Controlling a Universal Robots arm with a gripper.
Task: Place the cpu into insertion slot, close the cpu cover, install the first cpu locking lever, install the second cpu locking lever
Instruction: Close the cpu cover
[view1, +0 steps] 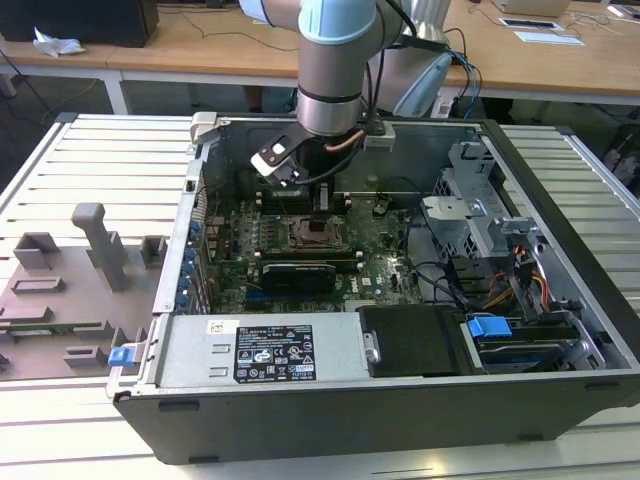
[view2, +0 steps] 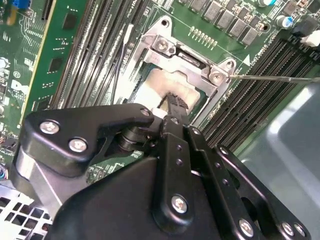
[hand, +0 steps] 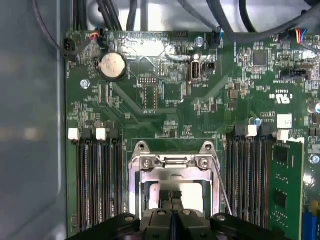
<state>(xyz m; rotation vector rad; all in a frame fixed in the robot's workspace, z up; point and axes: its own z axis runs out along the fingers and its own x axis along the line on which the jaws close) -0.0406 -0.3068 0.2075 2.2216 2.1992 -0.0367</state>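
Black gripper (view2: 172, 104), fingers clenched on nothing, over the flat silver-grey square cpu (view2: 156, 82). I judge it light, stiff, fragile underneath; I would hold opposite edges.

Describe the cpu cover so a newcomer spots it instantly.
In the open computer case, find the green motherboard and look under the arm's gripper. The cpu cover is the silvery frame with a square window, between banks of long black memory slots; they are dark and narrow, it is bright and square.

One cpu (hand: 192, 193), one cpu cover (hand: 173, 163), one motherboard (hand: 165, 92)
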